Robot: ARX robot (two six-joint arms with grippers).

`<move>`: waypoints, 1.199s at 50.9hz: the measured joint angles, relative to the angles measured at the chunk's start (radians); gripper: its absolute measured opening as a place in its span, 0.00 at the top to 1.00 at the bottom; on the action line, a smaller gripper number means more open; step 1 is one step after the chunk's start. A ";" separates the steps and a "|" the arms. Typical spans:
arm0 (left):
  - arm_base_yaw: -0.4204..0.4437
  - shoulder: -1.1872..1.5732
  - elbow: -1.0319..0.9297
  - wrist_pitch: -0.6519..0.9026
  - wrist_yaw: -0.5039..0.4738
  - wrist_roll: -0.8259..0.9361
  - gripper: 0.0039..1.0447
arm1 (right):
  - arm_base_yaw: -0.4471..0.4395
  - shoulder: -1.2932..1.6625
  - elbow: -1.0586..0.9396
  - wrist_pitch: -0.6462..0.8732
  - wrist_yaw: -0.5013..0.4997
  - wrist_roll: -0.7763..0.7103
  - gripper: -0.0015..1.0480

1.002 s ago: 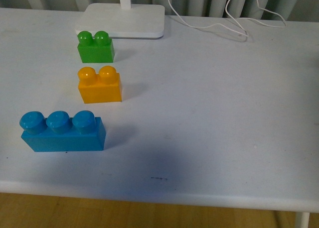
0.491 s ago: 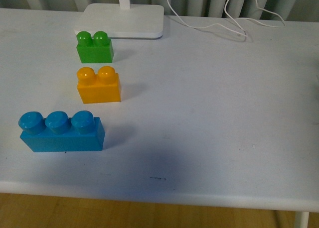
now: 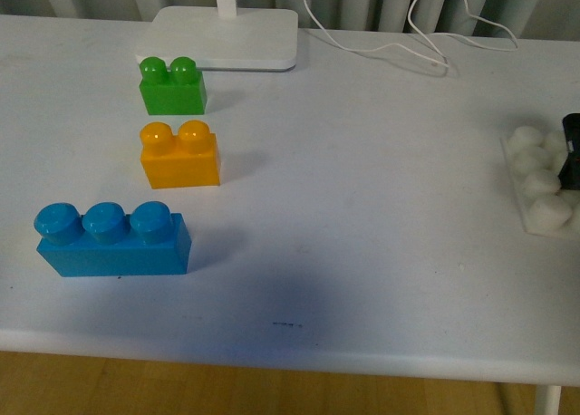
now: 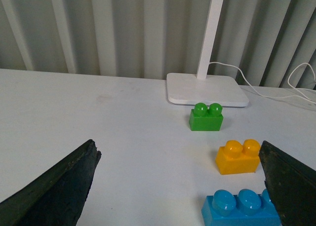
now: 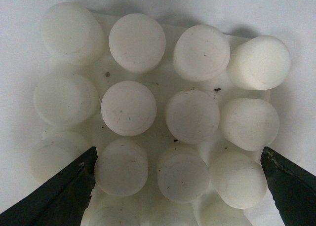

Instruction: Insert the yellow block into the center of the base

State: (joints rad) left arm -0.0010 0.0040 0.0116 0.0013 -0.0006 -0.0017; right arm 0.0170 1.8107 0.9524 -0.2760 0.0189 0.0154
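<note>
Yellow block (image 3: 179, 155) sits left of centre on the bench (image 3: 362, 207), its 2 studs in a row running side to side, ahead of the left fingers (image 4: 54, 186), which are spread and empty. Right fingers (image 5: 54, 196), also spread, hang over the base (image 3: 536, 184), well apart at far right.

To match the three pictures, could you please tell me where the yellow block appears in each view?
Front view: the yellow block stands on the table's left part, between the green brick and the blue brick.
Left wrist view: it stands between the same green and blue bricks.
Right wrist view: not in it; only the base shows.
Shared landmark: the green brick; the base links front and right wrist views.
</note>
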 joint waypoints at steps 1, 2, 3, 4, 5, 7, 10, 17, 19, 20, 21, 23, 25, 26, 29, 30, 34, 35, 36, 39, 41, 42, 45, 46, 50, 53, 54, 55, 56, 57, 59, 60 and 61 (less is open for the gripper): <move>0.000 0.000 0.000 0.000 0.000 0.000 0.06 | 0.012 -0.002 -0.004 0.005 0.003 0.018 0.09; 0.000 0.000 0.000 0.000 0.000 0.000 0.06 | 0.024 -0.005 -0.008 0.012 0.004 0.030 0.09; 0.000 0.000 0.000 0.000 0.000 0.000 0.06 | 0.038 -0.007 -0.013 0.018 0.005 0.051 0.09; 0.000 0.000 0.000 0.000 0.000 0.000 0.06 | 0.057 -0.009 -0.017 0.023 0.004 0.072 0.09; 0.000 0.000 0.000 0.000 0.000 0.000 0.06 | 0.071 -0.010 -0.019 0.027 0.005 0.093 0.09; 0.000 0.000 0.000 0.000 0.000 0.000 0.06 | 0.092 -0.011 -0.023 0.033 0.000 0.119 0.09; 0.000 0.000 0.000 0.000 0.000 0.000 0.06 | 0.148 -0.009 -0.028 0.043 -0.004 0.181 0.08; 0.000 0.000 0.000 0.000 0.000 0.000 0.06 | 0.258 -0.008 -0.028 0.050 0.006 0.249 0.08; 0.000 0.000 0.000 0.000 0.000 0.000 0.06 | 0.283 -0.004 -0.023 0.050 0.007 0.262 0.08; 0.000 0.000 0.000 0.000 0.000 0.000 0.06 | 0.298 0.000 -0.017 0.050 0.007 0.275 0.08; 0.000 0.000 0.000 0.000 0.000 0.000 0.06 | 0.307 0.003 -0.012 0.049 0.008 0.283 0.08; 0.000 0.000 0.000 0.000 0.000 0.000 0.06 | 0.322 0.010 -0.001 0.045 0.010 0.301 0.08; 0.000 0.000 0.000 0.000 0.000 0.000 0.06 | 0.336 0.019 0.017 0.039 0.015 0.325 0.08; 0.000 0.000 0.000 0.000 0.000 0.000 0.06 | 0.341 0.025 0.025 0.035 0.018 0.332 0.08; 0.000 0.000 0.000 0.000 0.000 0.000 0.06 | 0.358 0.043 0.055 0.022 0.023 0.364 0.08; 0.000 0.000 0.000 0.000 0.000 0.000 0.06 | 0.365 0.051 0.070 0.018 0.025 0.373 0.08; 0.000 0.000 0.000 0.000 0.000 0.000 0.06 | 0.379 0.075 0.109 0.005 0.022 0.396 0.08; 0.000 0.000 0.000 0.000 0.000 0.000 0.06 | 0.381 0.078 0.115 0.003 0.019 0.399 0.08; 0.000 0.000 0.000 0.000 0.000 0.000 0.06 | 0.381 0.081 0.120 0.001 0.014 0.402 0.08; 0.000 0.000 0.000 0.000 0.000 0.000 0.06 | 0.383 0.084 0.129 -0.004 0.004 0.402 0.08; 0.000 0.000 0.000 0.000 0.000 0.000 0.06 | 0.383 0.085 0.130 -0.004 0.004 0.402 0.08; 0.000 0.000 0.000 0.000 0.000 0.000 0.06 | 0.383 0.085 0.130 -0.004 0.004 0.402 0.08; 0.000 0.000 0.000 0.000 0.000 0.000 0.06 | 0.381 0.085 0.130 -0.004 0.003 0.401 0.08; 0.000 0.000 0.000 0.000 0.000 0.000 0.06 | 0.380 0.083 0.130 -0.004 0.002 0.401 0.08; 0.000 0.000 0.000 0.000 0.000 0.000 0.06 | 0.374 0.075 0.130 -0.006 -0.006 0.400 0.08; 0.000 0.000 0.000 0.000 0.000 0.000 0.06 | 0.368 0.066 0.128 -0.012 -0.018 0.400 0.08; 0.000 0.000 0.000 0.000 0.000 0.000 0.06 | 0.367 0.064 0.127 -0.013 -0.020 0.401 0.08; 0.000 0.000 0.000 0.000 0.000 0.000 0.06 | 0.363 0.058 0.126 -0.016 -0.023 0.400 0.08; 0.000 0.000 0.000 0.000 0.000 0.000 0.06 | 0.362 0.055 0.125 -0.016 -0.025 0.400 0.09; 0.000 0.000 0.000 0.000 0.000 0.000 0.06 | 0.359 0.049 0.124 -0.019 -0.028 0.399 0.09; 0.000 0.000 0.000 0.000 0.000 0.000 0.06 | 0.354 0.037 0.122 -0.023 -0.031 0.397 0.09; 0.000 0.000 0.000 0.000 0.000 0.000 0.06 | 0.353 0.034 0.121 -0.024 -0.032 0.397 0.09; 0.000 0.000 0.000 0.000 0.000 0.000 0.06 | 0.349 0.024 0.121 -0.027 -0.032 0.395 0.09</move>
State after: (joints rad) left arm -0.0010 0.0040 0.0116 0.0013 -0.0006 -0.0017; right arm 0.3660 1.8351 1.0729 -0.3027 -0.0132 0.4107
